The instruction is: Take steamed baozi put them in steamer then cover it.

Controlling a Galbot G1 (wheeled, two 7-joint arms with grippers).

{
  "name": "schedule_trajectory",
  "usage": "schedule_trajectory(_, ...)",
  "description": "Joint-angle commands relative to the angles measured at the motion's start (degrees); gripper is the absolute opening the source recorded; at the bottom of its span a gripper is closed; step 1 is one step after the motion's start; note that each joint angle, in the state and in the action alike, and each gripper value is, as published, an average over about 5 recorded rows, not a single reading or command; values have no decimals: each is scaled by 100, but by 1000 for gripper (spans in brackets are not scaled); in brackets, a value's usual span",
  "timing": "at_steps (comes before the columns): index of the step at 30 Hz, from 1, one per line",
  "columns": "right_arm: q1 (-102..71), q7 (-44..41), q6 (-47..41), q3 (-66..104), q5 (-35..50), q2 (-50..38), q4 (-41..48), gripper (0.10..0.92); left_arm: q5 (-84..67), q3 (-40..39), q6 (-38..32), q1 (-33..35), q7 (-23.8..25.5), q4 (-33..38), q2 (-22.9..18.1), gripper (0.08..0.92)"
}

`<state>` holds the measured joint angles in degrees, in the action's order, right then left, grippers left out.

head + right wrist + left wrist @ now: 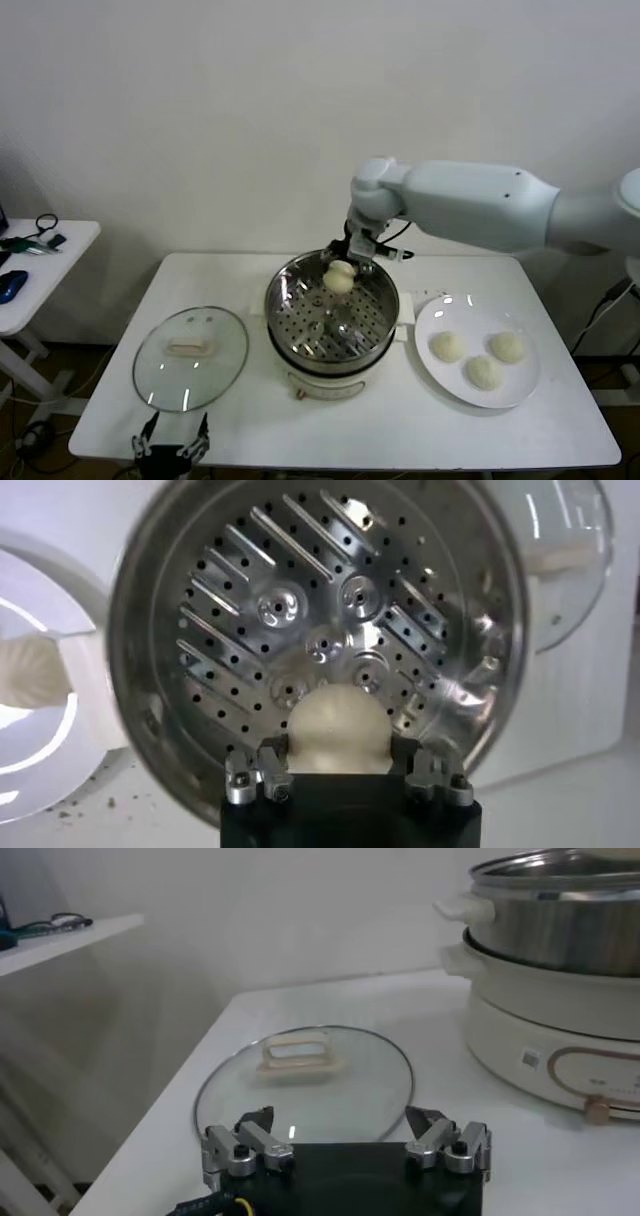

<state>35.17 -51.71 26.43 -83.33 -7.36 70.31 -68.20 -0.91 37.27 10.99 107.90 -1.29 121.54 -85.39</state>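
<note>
One bun [339,279] is held in the right gripper [341,272], over the far side of the steamer [331,318]. The jaws are partly closed, one on each side of the bun, and it hangs just above the tray with holes. Three more buns [479,358] wait on the white plate [433,369], to the right of the steamer. The lid [190,357] lies flat on the table [420,430] to the left of the steamer, handle up. The left gripper [172,448] is parked at the near edge of the table, just near the lid, wide open and holding nothing.

What could go wrong? The bun is soft, so a hard squeeze could dent it. It may also stick to a jaw when the jaws open and get pulled back up. It sits close to the far wall, so if it is let go too high it could roll or land against the wall. Four buns must fit, so a badly placed one could leave too little room.

No words or brand can be read. The steamer base has a small mark and a knob on its front, too small to read.
</note>
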Motion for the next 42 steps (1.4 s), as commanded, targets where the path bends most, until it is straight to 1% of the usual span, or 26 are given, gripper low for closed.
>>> schedule_trajectory(1,-691,257,347,161,-640,354,935,673,0,-12,-7,-15,-9,-49,4,823)
schedule_trajectory(6,-792,390,355,252,-685,494,1171,673,-8,-18,-21,-27,-26,-99,10,823)
schedule_trajectory(10,-771,370,351,232,-439,590,1243,682,-16,-16,-21,-32,-29,-98,18,823)
schedule_trajectory(12,-652,312,345,123,-103,596,1161,703,-20,-8,-16,-31,-29,-86,24,823)
schedule_trajectory(17,163,68,314,-259,1088,455,750,806,-28,0,-7,-4,-29,-41,29,823)
schedule_trajectory(19,622,-24,333,-453,1473,349,616,818,-25,-7,-4,7,-29,-25,28,823)
schedule_trajectory(23,1524,-345,100,-1044,2688,-54,295,822,14,-41,10,7,-31,7,17,823)
schedule_trajectory(26,2034,-786,-644,-1489,3684,-586,34,823,42,-79,27,1,-29,47,5,823)
schedule_trajectory(28,2312,-1018,-1416,-1795,4306,-1078,-167,823,41,-99,34,-3,-22,65,4,823)
schedule_trajectory(29,2401,-1082,-1786,-1931,4547,-1319,-267,823,41,-106,36,-5,-20,69,6,823)
schedule_trajectory(31,2509,-1133,-2536,-2159,4756,-1819,-482,823,36,-112,36,-11,-18,67,13,823)
schedule_trajectory(34,2502,-932,-3463,-2475,4450,-2493,-892,823,20,-112,33,-26,-17,51,21,823)
schedule_trajectory(36,2400,-744,-3918,-2612,4212,-2927,-1271,823,10,-113,32,-42,-15,40,23,823)
schedule_trajectory(39,1975,-513,-4367,-2557,3878,-3457,-1814,823,4,-109,29,-81,-16,16,25,823)
schedule_trajectory(42,1285,-210,-4726,-2152,3589,-3754,-2046,823,5,-96,31,-122,-18,-16,28,823)
